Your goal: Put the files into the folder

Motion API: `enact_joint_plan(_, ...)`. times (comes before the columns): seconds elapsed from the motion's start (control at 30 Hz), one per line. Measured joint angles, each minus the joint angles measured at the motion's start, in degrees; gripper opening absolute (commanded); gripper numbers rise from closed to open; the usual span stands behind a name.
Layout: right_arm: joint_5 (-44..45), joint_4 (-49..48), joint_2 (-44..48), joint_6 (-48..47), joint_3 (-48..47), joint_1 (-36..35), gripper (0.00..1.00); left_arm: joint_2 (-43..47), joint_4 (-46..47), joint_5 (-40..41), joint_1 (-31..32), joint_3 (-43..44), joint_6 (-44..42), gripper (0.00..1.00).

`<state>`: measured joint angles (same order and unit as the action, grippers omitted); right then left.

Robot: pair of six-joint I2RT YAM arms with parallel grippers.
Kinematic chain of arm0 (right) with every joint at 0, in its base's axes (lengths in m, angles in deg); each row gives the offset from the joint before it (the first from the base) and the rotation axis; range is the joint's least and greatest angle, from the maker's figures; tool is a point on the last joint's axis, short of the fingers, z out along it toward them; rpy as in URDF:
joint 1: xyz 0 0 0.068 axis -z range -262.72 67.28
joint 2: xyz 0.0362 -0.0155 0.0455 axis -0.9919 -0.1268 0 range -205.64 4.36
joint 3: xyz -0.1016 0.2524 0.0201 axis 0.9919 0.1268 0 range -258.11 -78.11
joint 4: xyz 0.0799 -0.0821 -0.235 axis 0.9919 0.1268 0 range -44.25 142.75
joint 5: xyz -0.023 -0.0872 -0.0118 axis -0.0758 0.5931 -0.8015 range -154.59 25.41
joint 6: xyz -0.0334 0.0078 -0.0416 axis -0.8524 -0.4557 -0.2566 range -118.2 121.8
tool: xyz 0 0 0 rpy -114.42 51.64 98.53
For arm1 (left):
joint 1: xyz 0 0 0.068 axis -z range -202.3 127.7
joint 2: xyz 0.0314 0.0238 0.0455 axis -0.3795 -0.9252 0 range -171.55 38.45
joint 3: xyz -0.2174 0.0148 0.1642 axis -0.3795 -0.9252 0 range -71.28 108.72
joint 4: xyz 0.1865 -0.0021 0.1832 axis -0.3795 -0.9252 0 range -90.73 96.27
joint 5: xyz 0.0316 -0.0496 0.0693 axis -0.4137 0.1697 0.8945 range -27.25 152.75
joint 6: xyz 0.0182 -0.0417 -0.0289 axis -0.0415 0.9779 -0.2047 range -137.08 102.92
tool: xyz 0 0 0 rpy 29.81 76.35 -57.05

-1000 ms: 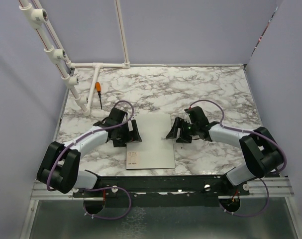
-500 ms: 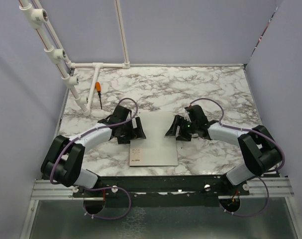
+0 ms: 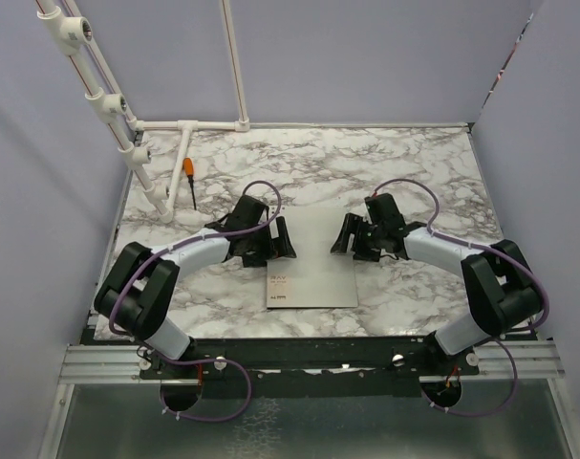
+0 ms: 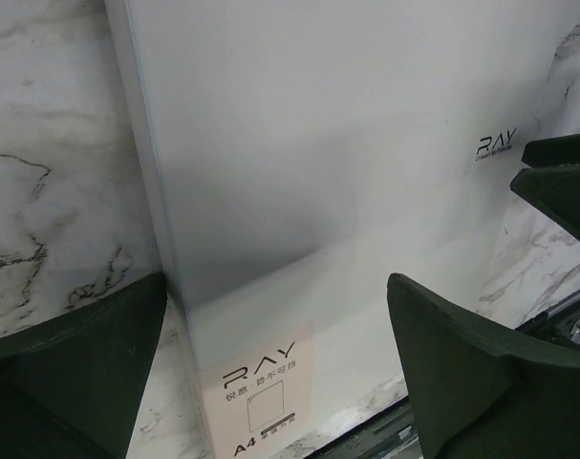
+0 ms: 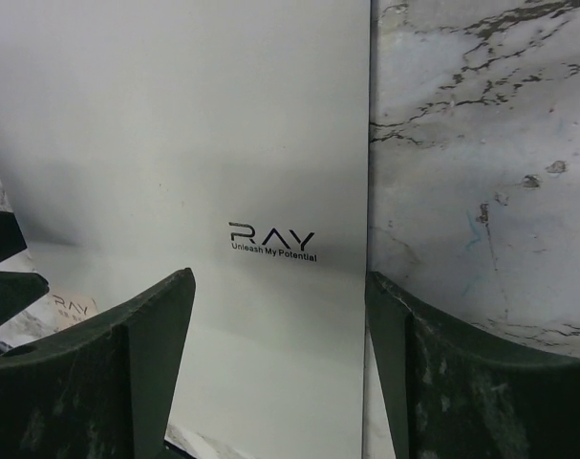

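**Marble table inside a lilac booth**

A white tabletop with grey marble veining fills the middle of the overhead frame. 3 plain lilac walls close it in at the left, top and right. White plastic pipes run down the upper left and along the table's far edge. At the bottom, a metal rail borders a dull steel sheet. The light is soft and even.

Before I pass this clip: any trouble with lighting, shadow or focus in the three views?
Top external: even, soft light, sharp throughout, no glare on the folder. Left wrist: a graded shadow band crosses the folder, ending above its legible label; the fingers are dark, nearly featureless. Right wrist: a similar band by the logo, print crisp, marble table in focus.
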<state>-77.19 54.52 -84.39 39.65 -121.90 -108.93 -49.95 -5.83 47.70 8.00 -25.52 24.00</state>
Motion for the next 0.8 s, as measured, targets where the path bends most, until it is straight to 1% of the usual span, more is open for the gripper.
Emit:
enact_joint_plan(0.27, 1.2, 0.8, 0.2, -1.5, -0.2, 1.7, 0.76, -2.9, 1.5, -0.1, 0.8, 2.5, 0.3, 0.99)
enact_joint_plan(0.6, 2.1, 1.8, 0.2, -2.5, -0.8, 1.9, 0.77, -4.0, 2.0, -0.2, 0.9, 3.5, 0.3, 0.99)
enact_joint_plan(0.8, 3.7, 4.7, 0.2, -3.5, -2.0, 1.8, 0.79, -4.9, 1.0, 0.0, 1.3, 5.0, -0.5, 0.99)
